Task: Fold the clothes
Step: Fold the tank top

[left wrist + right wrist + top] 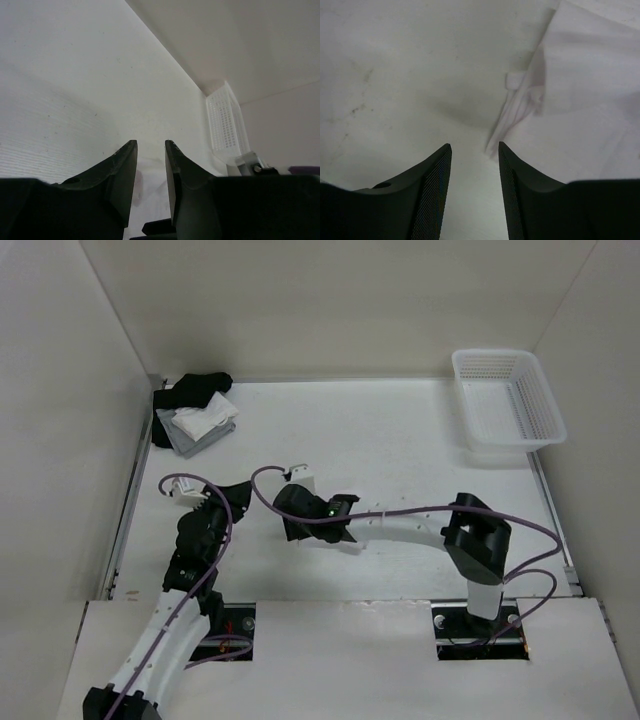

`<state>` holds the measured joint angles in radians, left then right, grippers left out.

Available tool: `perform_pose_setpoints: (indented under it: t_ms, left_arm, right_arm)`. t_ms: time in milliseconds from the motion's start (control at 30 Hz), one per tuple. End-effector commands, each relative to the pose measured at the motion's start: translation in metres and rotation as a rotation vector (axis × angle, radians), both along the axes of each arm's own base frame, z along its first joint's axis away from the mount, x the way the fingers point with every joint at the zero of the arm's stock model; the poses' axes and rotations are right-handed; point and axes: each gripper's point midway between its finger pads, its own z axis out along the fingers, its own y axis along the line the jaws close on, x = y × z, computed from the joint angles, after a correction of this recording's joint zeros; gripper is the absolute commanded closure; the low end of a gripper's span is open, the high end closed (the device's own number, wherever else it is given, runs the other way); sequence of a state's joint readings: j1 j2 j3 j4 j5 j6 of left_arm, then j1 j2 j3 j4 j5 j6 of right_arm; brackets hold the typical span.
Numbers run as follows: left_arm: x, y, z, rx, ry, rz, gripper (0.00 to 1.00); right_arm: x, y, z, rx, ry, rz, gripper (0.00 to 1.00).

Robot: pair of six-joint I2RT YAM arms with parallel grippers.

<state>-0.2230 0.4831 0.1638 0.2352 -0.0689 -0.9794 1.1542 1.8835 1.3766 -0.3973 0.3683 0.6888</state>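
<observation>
1. The white top (585, 100) lies flat on the worktop (400, 440). It fills the upper right of the right wrist view. A layered, doubled-over edge runs down toward the lower centre of that frame. From overhead it is white on white and I cannot pick out its outline.
2. The right gripper (474, 146) has its jaws released and empty. The tip of the cloth's edge shows just in from the right-hand jaw, between the two.
3. The left gripper (151, 142) has its jaws a narrow gap apart, with nothing visibly pinched. A pale, creased patch shows low in the gap, and I cannot tell if it is cloth.
4. Judging by the doubled edge, one fold seems to be laid and let go. The next move likely calls for finding a free edge or corner, closing on it cleanly and carrying it over without dragging the layers beneath.
5. The pile of garments (195, 412) sits at upper left and the basket (510, 400) at upper right. Both are well apart from the work.
6. The main hindrances look to be the two arms crowded together at lower centre, their looping cables (400, 512), and the thin fabric.
</observation>
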Motion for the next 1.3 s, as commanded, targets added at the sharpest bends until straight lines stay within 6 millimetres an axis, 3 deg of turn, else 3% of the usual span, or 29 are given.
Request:
perform_pose_setpoints:
  t_ms: [0, 100, 233, 267, 367, 500, 633, 767, 967, 1267]
  left_arm:
    - [0.002, -0.008, 0.014, -0.018, -0.028, -0.052, 0.72]
    - [0.004, -0.018, 0.014, -0.018, -0.024, -0.084, 0.72]
    - [0.000, -0.058, 0.010, -0.001, -0.014, -0.209, 0.73]
    - [-0.002, -0.069, 0.006, 0.012, -0.005, -0.240, 0.75]
    - [-0.011, -0.095, -0.019, 0.070, 0.045, -0.301, 0.78]
    - [-0.022, -0.117, -0.042, 0.100, 0.087, -0.346, 0.78]
    - [-0.031, -0.132, -0.066, 0.125, 0.134, -0.372, 0.79]
    - [-0.039, -0.128, -0.095, 0.158, 0.213, -0.362, 0.80]
    - [-0.053, -0.122, -0.130, 0.192, 0.311, -0.366, 0.80]
    - [-0.063, -0.120, -0.154, 0.225, 0.384, -0.369, 0.81]
  right_arm:
    - [0.002, 0.002, 0.058, 0.137, -0.080, -0.015, 0.52]
    - [0.004, -0.019, 0.070, 0.209, -0.110, -0.028, 0.61]
    - [0.031, -0.055, 0.051, 0.268, -0.091, -0.071, 0.91]
    - [0.035, -0.058, 0.048, 0.289, -0.078, -0.070, 0.93]
    - [0.043, -0.051, 0.039, 0.362, -0.021, -0.017, 0.90]
    - [0.048, -0.035, 0.030, 0.394, 0.018, 0.024, 0.80]
    - [0.059, -0.030, 0.014, 0.392, 0.048, 0.006, 0.78]
    - [0.066, -0.023, 0.002, 0.393, 0.069, 0.004, 0.70]
    - [0.088, -0.016, -0.007, 0.414, 0.070, -0.028, 0.72]
    - [0.128, -0.012, -0.017, 0.496, 0.062, -0.123, 0.77]
